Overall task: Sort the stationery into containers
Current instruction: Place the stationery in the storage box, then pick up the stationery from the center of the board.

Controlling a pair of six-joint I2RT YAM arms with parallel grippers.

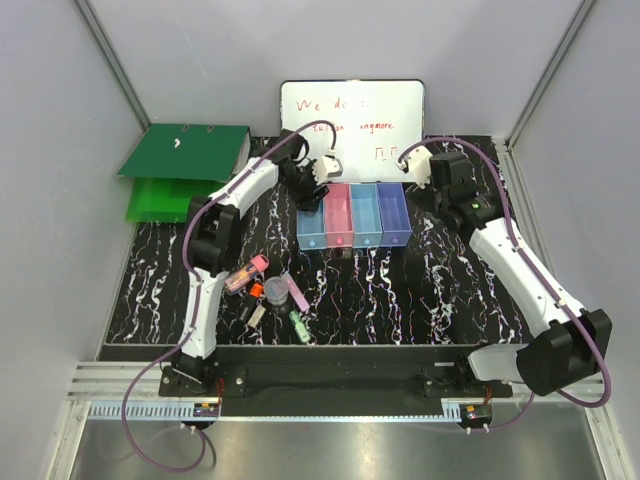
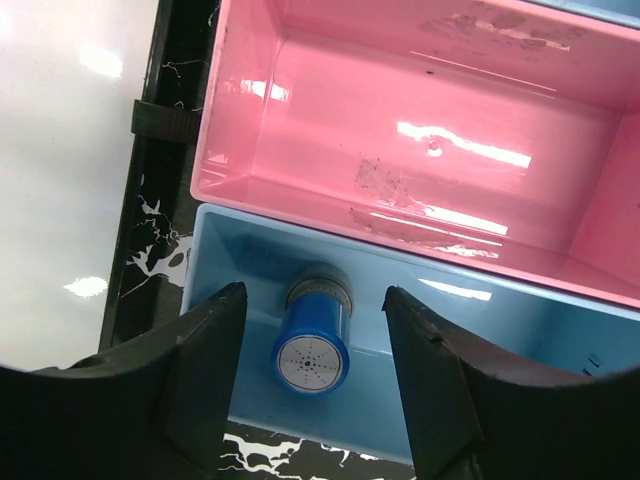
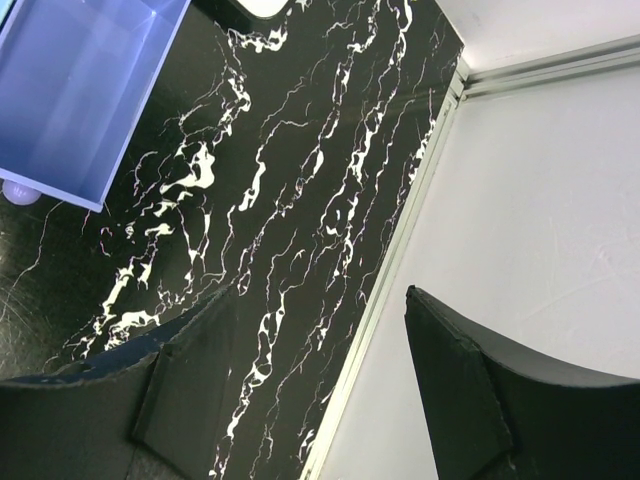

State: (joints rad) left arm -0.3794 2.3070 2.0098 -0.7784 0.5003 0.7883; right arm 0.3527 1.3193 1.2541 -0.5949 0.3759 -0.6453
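Note:
Four joined bins (image 1: 354, 214) stand mid-table: light blue, pink, light blue, purple-blue. My left gripper (image 1: 312, 192) hangs open over the leftmost light blue bin (image 2: 520, 340). A blue-capped bottle (image 2: 313, 345) lies in that bin below the left gripper (image 2: 315, 293), touching neither finger. The pink bin (image 2: 420, 130) beside it is empty. Loose on the table at the near left are a pink-capped tube (image 1: 246, 272), an orange-red piece (image 1: 256, 290), a clear round piece (image 1: 276, 290), a lilac stick (image 1: 296, 290), a green clip (image 1: 299, 325) and a grey-white block (image 1: 257, 315). My right gripper (image 1: 428, 182) is open and empty.
A whiteboard (image 1: 352, 115) stands behind the bins and a green ring binder (image 1: 185, 160) lies at the back left. In the right wrist view the right gripper (image 3: 320, 295) hangs over the marbled table (image 3: 270, 200), between the purple-blue bin (image 3: 80, 90) and the right wall (image 3: 540, 200).

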